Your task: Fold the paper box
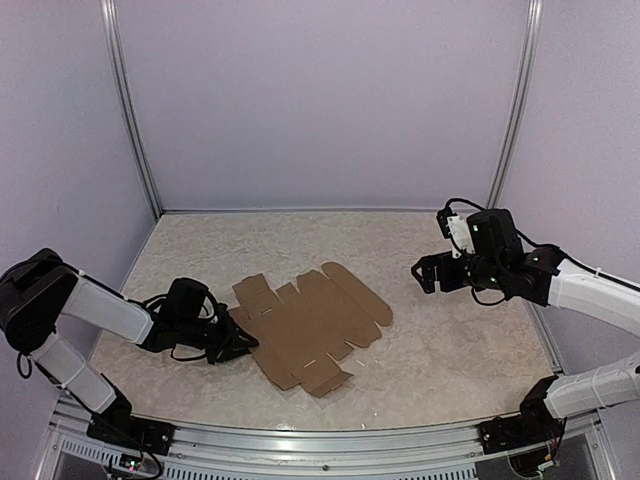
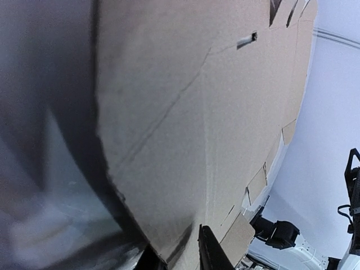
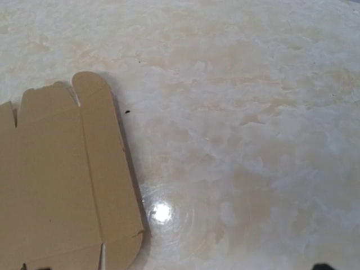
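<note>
The paper box (image 1: 310, 325), a flat sheet, is lying across the middle of the worktop (image 1: 460, 340) and taking up the centre; the left gripper (image 1: 238, 343) is crowding the sheet's near-left edge, blocking any way in from that side. Bare worktop is running open to the right of the sheet, behind it and along the near edge, with the right gripper (image 1: 428, 272) hanging over the right stretch, well apart from the sheet. The enclosure walls (image 1: 320, 110) are closing off the back and both flanks.
</note>
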{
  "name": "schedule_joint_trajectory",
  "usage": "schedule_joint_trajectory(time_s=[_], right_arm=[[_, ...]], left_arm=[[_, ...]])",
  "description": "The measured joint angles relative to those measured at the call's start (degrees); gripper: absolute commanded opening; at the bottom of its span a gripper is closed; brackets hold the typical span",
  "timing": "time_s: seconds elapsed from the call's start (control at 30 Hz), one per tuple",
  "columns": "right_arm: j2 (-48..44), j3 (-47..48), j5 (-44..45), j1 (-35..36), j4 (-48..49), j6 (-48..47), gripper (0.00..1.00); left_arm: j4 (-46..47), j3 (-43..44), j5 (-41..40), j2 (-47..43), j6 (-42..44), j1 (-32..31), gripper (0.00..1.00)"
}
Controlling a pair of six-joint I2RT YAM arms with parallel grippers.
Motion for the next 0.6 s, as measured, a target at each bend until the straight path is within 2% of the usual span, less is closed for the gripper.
schedule_joint_trajectory(time_s=[0.17,0.33,0.6], right_arm=[[0.0,0.0,0.0,0.0,0.1,0.0,1.0],[0.0,0.0,-0.6,0.0,0.5,0.0,1.0],[0.0,0.5,-2.2,0.0,0.4,-0.4,1.0]], left_arm=[[-0.2,0.1,0.0,0.1,1.3,0.0,0.0],[-3.9,3.3,-0.2,-0.2,4.6,-0.5,0.0],[-22.7,17.2,-3.3,-1.9,17.1,-1.3,0.0]])
